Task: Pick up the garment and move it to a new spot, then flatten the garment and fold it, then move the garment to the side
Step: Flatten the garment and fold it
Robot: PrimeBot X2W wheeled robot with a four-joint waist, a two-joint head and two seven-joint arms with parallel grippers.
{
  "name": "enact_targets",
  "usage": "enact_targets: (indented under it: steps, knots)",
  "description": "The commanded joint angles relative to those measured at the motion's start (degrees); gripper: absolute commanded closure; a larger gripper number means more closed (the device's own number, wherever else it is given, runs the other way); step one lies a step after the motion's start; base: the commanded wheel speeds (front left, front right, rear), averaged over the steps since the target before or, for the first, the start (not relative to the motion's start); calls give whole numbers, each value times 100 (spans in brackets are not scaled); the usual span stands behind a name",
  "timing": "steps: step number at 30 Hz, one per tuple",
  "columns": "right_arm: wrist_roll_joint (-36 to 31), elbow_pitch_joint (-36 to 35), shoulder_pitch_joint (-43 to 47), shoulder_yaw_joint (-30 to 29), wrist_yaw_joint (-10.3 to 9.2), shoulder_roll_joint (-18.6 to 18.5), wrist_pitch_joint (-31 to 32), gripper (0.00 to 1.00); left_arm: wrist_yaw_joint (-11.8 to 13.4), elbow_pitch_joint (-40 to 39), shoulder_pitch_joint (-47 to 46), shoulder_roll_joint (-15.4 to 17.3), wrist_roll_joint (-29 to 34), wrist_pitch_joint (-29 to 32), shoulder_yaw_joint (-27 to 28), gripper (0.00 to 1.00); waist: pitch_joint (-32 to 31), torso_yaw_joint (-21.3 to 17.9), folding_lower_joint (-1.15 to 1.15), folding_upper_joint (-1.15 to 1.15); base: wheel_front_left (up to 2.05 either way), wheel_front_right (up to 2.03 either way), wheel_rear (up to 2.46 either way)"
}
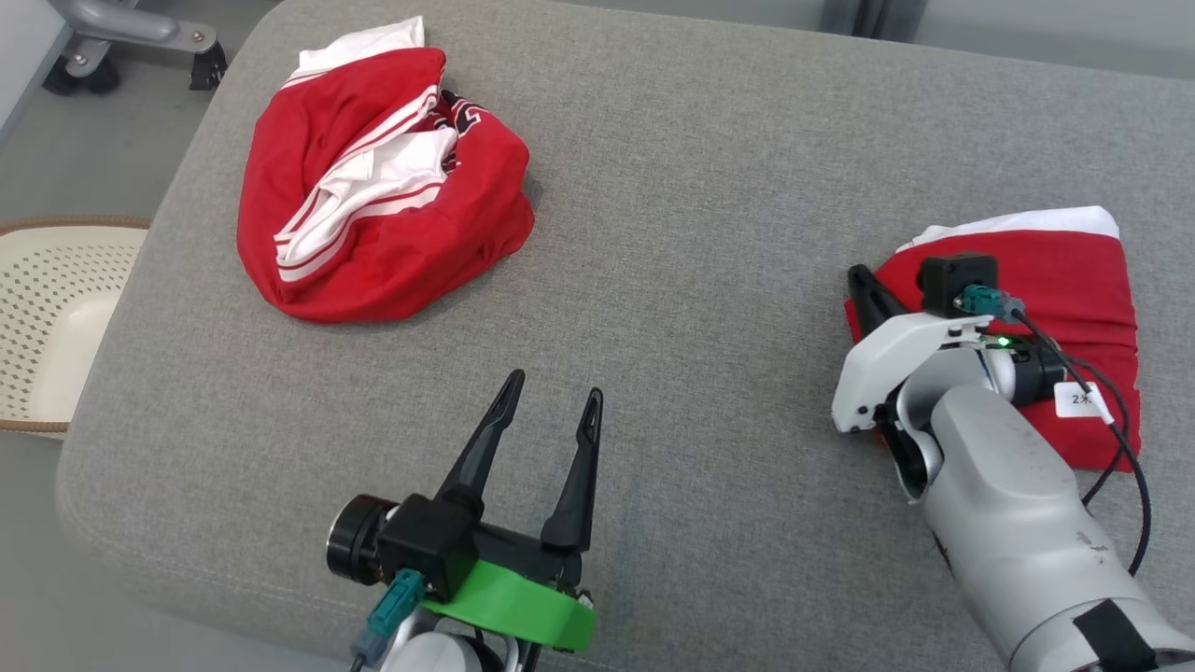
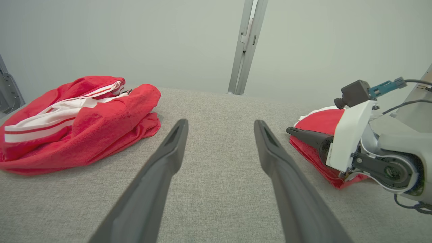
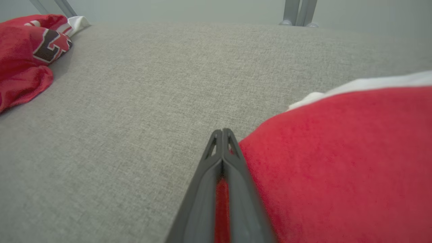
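A folded red garment [image 1: 1074,271] with a white edge lies flat at the right side of the grey padded table [image 1: 709,187]. My right gripper [image 1: 861,277] lies low at the garment's left edge, shut, with no cloth pinched between its fingers. The left wrist view shows the same scene from the side, the right gripper [image 2: 291,130] against the folded garment [image 2: 315,122]. Near the front edge, my left gripper [image 1: 554,387] hovers open and empty over bare fabric, its fingers [image 2: 168,155] spread wide.
A second garment [image 1: 373,187], red and white and crumpled in a heap, sits at the table's far left. A cream perforated basket [image 1: 56,317] stands on the floor left of the table. A wheeled metal base [image 1: 131,37] is beyond the far-left corner.
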Motion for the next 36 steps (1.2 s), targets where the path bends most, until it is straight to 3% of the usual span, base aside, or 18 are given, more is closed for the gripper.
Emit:
enact_targets:
  steps: [1,4,5,7,11,24,36]
  knots:
    - [226,-7,104,194,0,60,-90,100,-6,16,10,10,40,-2,24,0,-161,-149,0,0,0,0,0]
    - [831,-289,350,786,0,98,-203,100,-21,45,91,11,84,-2,54,0,-331,-287,0,0,0,0,0]
    - [1134,-483,482,1080,0,105,-226,81,-19,55,123,11,92,-2,71,0,-411,-342,0,0,0,0,0]
    - [1560,-881,740,1570,0,107,-277,0,6,68,203,12,118,-2,147,0,-572,-467,0,0,0,0,0]
    - [1831,-1439,1256,1807,-1,87,-342,0,70,65,434,14,184,-2,388,0,-897,-726,0,0,0,0,0]
    - [1200,-3931,3391,257,0,-173,-344,0,272,-188,1437,14,631,-2,1501,0,-1665,-1409,0,0,0,0,0]
    - [844,-5256,4452,-37,0,-396,-345,0,171,-727,2082,13,694,-2,2000,0,-1922,-1710,0,0,0,0,0]
